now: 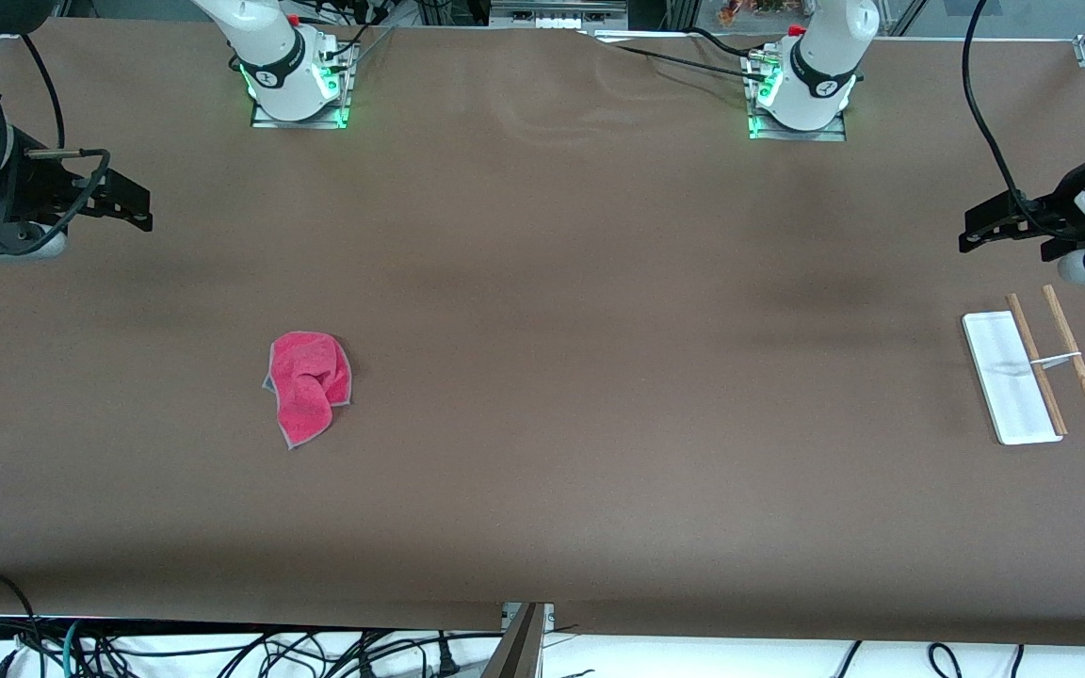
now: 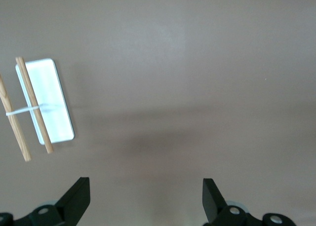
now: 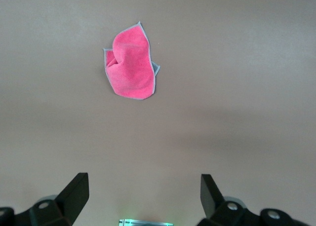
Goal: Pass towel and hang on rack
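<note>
Crumpled on the bench toward the right arm's end, the towel (image 1: 309, 385) lies about as far from the front camera as the rack does, folded over itself with its grey trim showing, and nothing touches it. You have not begun the first step: the pickup is still to come. Your right gripper (image 1: 133, 202) hangs over the bench's edge at that end, fingers spread wide and empty, as the right wrist view confirms. Your next move calls for bringing it over the towel, lowering it and pinching a raised fold. At the left arm's end the rack (image 1: 1037, 372) lies well apart from the towel, its white base beside the two wooden rods. Your left gripper (image 1: 980, 231) waits over the bench just by the rack, also wide open.
</note>
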`<act>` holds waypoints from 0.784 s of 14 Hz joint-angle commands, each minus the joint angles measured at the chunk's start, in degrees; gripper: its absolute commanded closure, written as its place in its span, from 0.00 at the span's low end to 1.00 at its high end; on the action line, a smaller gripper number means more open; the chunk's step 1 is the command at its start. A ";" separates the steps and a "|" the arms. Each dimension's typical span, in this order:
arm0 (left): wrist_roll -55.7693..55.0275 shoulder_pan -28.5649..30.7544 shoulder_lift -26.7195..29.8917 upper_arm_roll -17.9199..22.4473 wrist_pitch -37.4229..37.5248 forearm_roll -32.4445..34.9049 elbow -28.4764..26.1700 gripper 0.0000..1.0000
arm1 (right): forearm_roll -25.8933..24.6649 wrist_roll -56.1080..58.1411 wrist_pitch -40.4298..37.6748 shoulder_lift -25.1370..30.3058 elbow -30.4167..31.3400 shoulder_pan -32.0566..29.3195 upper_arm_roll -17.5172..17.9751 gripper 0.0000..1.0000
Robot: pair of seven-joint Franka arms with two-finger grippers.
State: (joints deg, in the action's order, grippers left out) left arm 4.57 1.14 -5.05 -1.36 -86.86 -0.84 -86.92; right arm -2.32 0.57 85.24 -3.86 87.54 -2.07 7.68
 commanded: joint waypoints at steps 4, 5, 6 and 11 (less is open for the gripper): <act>0.79 0.18 0.74 -2.33 -2.52 4.18 -1.06 0.00 | 0.12 0.13 -0.16 -1.06 -2.11 -0.75 0.66 0.00; 0.79 0.18 0.65 -2.33 -2.52 4.18 -1.06 0.00 | 0.12 0.13 -0.16 -1.06 -2.11 -0.75 0.66 0.00; 0.79 0.18 0.65 -2.33 -2.44 4.18 -1.06 0.00 | 0.12 0.13 -0.16 -1.06 -2.11 -0.75 0.66 0.00; 0.70 0.18 0.65 -2.42 -2.44 4.18 -1.06 0.00 | 0.12 0.13 -0.16 -1.06 -2.11 -0.75 0.66 0.00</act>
State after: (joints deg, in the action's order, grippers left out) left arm 4.57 1.10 -5.05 -3.35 -88.62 1.94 -87.15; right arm -2.32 0.57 85.36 -4.16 87.07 -2.07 7.68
